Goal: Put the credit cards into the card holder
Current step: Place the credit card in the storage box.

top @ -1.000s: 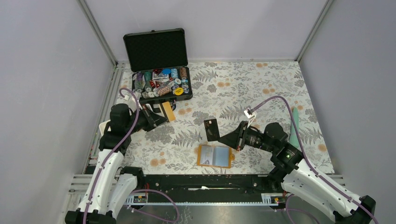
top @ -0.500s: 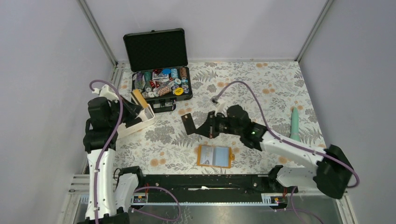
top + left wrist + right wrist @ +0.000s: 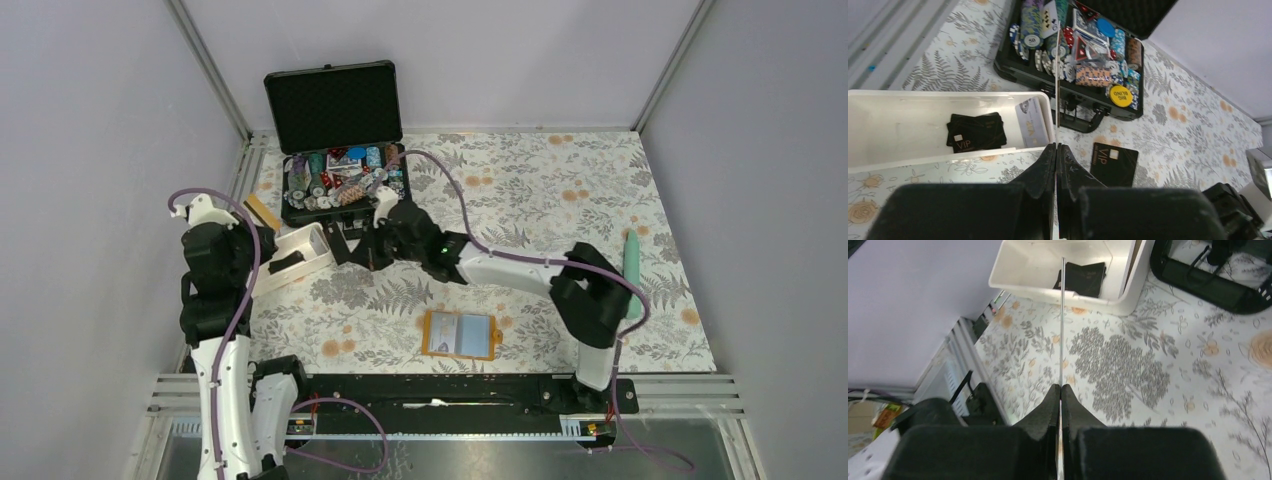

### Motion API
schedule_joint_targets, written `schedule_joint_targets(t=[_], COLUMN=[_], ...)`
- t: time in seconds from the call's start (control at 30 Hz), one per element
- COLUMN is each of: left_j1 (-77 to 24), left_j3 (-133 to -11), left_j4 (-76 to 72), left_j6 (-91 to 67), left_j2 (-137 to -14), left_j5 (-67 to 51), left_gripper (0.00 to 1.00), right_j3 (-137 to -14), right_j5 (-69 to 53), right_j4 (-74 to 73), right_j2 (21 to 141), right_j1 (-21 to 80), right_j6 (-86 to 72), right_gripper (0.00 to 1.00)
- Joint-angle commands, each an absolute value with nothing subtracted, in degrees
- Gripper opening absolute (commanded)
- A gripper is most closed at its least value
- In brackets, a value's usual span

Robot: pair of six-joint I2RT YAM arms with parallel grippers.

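Observation:
The orange card holder (image 3: 461,334) lies open near the front edge, its pale blue sleeves showing, far from both grippers. My left gripper (image 3: 255,230) (image 3: 1056,146) is shut on a pale tan card (image 3: 263,212), seen edge-on in the left wrist view (image 3: 1057,75), held above the far end of the white tray (image 3: 312,240). My right gripper (image 3: 362,246) (image 3: 1060,386) reaches far left and is shut on a black card (image 3: 339,243) (image 3: 1062,320), just right of the tray. That black VIP card also shows in the left wrist view (image 3: 1113,164).
The white tray (image 3: 908,105) (image 3: 1018,270) holds black cards (image 3: 975,131) (image 3: 1082,277) and a pale card (image 3: 1031,121). An open black case (image 3: 340,150) (image 3: 1083,55) of poker chips stands behind it. A teal object (image 3: 630,265) lies at the right.
My right arm has swung left across the table with the black card, from the middle to beside the tray. My left arm has drawn back to the left with its pale card.

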State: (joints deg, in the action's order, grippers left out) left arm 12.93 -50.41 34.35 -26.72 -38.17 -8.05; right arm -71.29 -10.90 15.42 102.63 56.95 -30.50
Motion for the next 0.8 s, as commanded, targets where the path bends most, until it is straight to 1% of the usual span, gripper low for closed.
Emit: schedule_joint_targets(t=[0.0,0.3,0.47,0.77], left_j1=[13.22,13.26,13.23,13.25], left_j3=[-47.12,-46.51,-46.41,-45.93], left_j4=[28.37,26.95,26.95,26.73], left_j6=[-25.10,-25.51,-25.49,-25.58], left_j2=[-36.84,-36.78,-36.67,-36.72], left_j5=[-2.09,-3.93,-4.29,-5.36], left_gripper=[0.00,0.00,0.00,0.00], right_j3=[-81.30,-94.95,-99.58,-106.54], right_j5=[-7.27,-3.82,-1.33,-0.31], right_j4=[13.50,10.04,8.35,5.29], right_j2=[110.31,122.68,126.25,131.44], right_j1=[59.14,60.14,60.17,60.16], right_j6=[-26.29,-22.81,-20.75,-18.30], right_gripper=[0.00,0.00,0.00,0.00])
